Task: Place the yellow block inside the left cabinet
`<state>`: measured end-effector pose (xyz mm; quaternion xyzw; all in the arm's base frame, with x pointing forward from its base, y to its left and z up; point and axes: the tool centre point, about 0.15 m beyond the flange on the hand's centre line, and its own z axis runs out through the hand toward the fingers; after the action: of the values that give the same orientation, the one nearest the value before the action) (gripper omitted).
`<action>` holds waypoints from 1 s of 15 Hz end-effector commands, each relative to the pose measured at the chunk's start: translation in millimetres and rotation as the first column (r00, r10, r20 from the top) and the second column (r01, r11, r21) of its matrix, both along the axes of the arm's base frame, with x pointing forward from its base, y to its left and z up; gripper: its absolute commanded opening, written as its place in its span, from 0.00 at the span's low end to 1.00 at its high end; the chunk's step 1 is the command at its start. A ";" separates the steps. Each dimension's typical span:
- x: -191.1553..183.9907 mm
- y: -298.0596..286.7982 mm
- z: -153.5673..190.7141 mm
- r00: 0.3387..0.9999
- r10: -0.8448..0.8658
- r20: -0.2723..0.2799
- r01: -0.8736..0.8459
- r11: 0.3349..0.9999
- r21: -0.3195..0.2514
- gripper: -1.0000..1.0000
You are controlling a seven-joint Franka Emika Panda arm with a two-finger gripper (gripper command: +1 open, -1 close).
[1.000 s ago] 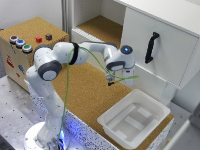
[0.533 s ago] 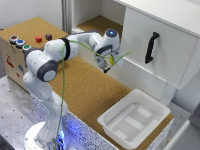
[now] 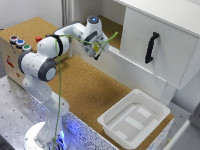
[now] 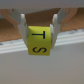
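My gripper [image 3: 96, 54] is shut on the yellow block [image 3: 95, 48], a tiny cube with black letters on its faces. In the wrist view the block [image 4: 39, 40] sits clamped between the two white fingers [image 4: 21, 31]. The gripper hangs in front of the open left cabinet [image 3: 113, 26], the white-walled section with a cork-brown floor, just above its front white ledge. The block is in the air, outside the cabinet opening.
The section with the white door and black handle [image 3: 151, 47] is at the exterior view's right. A white tray [image 3: 135, 120] sits on the cork tabletop [image 3: 85, 90] at the front right. A wooden box with coloured buttons [image 3: 19, 45] stands at the left. A yellow-green cable [image 3: 60, 85] runs along the arm.
The gripper has carried the block from over the cork table, towards the exterior view's left and back, up to the front of the left cabinet opening.
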<state>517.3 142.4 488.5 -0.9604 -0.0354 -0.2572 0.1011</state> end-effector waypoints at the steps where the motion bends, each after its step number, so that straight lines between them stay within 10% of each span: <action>1: 72.5 69.8 15.4 0.995 0.100 -0.018 -0.101 0.994 -0.038 0.00; 15: 150.8 166.0 -1.9 0.995 0.103 -0.006 -0.103 0.993 -0.063 0.00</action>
<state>629.0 278.8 486.7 -0.9442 -0.1103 -0.2758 0.1425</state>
